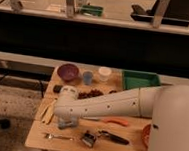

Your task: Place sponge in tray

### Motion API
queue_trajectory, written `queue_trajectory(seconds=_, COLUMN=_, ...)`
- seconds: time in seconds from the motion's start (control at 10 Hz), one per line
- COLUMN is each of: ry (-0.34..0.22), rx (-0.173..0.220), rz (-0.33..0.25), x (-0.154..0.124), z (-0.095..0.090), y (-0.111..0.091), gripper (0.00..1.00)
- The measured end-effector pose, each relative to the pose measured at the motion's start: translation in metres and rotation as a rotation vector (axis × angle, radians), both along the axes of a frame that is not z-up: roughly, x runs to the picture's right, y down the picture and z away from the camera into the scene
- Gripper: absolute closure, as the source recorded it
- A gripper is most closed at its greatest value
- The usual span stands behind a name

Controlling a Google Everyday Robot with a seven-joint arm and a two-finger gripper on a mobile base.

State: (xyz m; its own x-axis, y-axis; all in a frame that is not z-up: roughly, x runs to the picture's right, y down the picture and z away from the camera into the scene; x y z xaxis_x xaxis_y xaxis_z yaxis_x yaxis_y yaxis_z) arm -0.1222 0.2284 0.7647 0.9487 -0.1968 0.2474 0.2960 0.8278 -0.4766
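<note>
The green tray (140, 80) sits at the back right of the wooden table (37, 137). My white arm reaches from the right across the table to the left. The gripper (66, 122) points down at the table's front left, just right of a yellow item (46, 112). I cannot make out a sponge; the arm and gripper hide part of the table.
A purple bowl (68, 72), a blue cup (87, 78) and a white cup (104, 73) stand at the back. Dark red pieces (88, 94) lie mid-table. An orange-handled tool (114, 121), a black-handled tool (111, 137), a small metal object (88, 138) and a fork (57, 136) lie near the front.
</note>
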Motion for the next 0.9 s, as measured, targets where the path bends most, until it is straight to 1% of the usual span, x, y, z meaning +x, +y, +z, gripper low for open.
queue_trajectory(seconds=0.1, ry=-0.003, rx=-0.001, rz=-0.007, x=0.000, z=-0.009, y=-0.002, gripper=0.74)
queue_trajectory(seconds=0.2, ry=-0.012, rx=-0.002, rz=-0.022, x=-0.003, z=-0.011, y=-0.002, gripper=0.64)
queue_trajectory(seconds=0.3, ry=-0.022, rx=-0.003, rz=-0.033, x=-0.008, z=-0.011, y=-0.001, gripper=0.56)
queue_trajectory(seconds=0.4, ry=-0.031, rx=-0.011, rz=-0.048, x=-0.011, z=-0.009, y=0.001, gripper=0.44)
queue_trajectory(seconds=0.6, ry=-0.041, rx=-0.032, rz=-0.065, x=-0.016, z=-0.001, y=0.008, gripper=0.26)
queue_trajectory(seconds=0.7, ry=-0.045, rx=-0.041, rz=-0.076, x=-0.019, z=0.004, y=0.011, gripper=0.21)
queue_trajectory(seconds=0.9, ry=-0.049, rx=-0.057, rz=-0.085, x=-0.022, z=0.010, y=0.014, gripper=0.20)
